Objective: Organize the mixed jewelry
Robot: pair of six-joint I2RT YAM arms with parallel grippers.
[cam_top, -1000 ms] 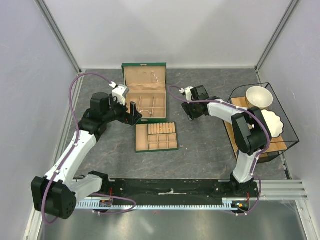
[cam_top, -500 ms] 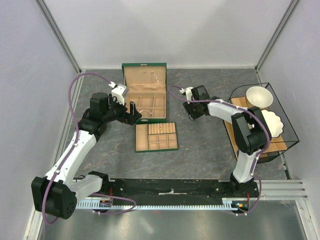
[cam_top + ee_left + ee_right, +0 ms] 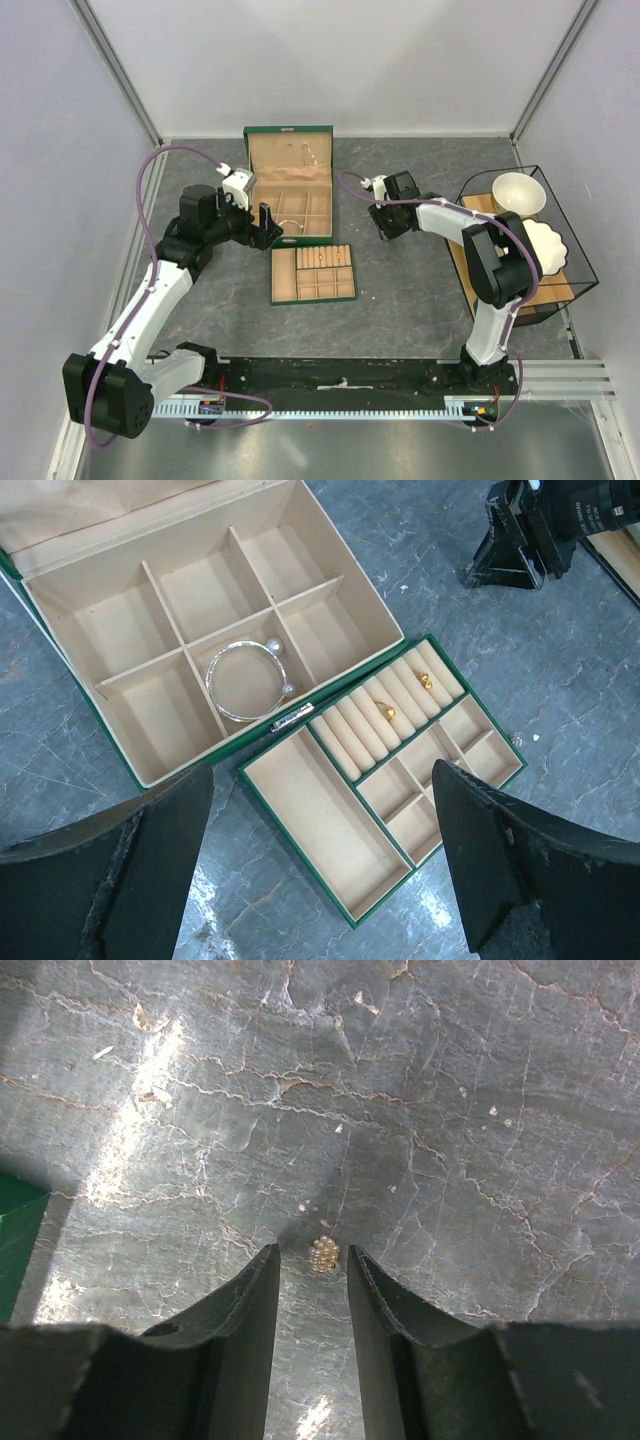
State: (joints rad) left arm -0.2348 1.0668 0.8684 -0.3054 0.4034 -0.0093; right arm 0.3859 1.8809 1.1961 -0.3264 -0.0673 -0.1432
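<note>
A tiny gold beaded earring [image 3: 326, 1254] lies on the grey table. My right gripper [image 3: 313, 1252] is low over it, open by a narrow gap, with a fingertip on each side of the earring and not touching it. In the top view this gripper [image 3: 381, 222] is to the right of the green box [image 3: 290, 195]. A thin silver bangle [image 3: 247, 680] lies in a front compartment of the box. Two gold rings [image 3: 390, 712] sit in the ring rolls of the tan tray [image 3: 300, 800]. My left gripper [image 3: 322, 770] is open and empty above the box's front left corner.
A black wire basket [image 3: 580, 262] at the right holds a white bowl [image 3: 517, 193] and a scalloped white dish [image 3: 545, 245]. A tiny pale item [image 3: 516, 739] lies on the table beside the tray's right corner. Walls close in the sides and back.
My right gripper has closed partway. The left arm has not moved.
</note>
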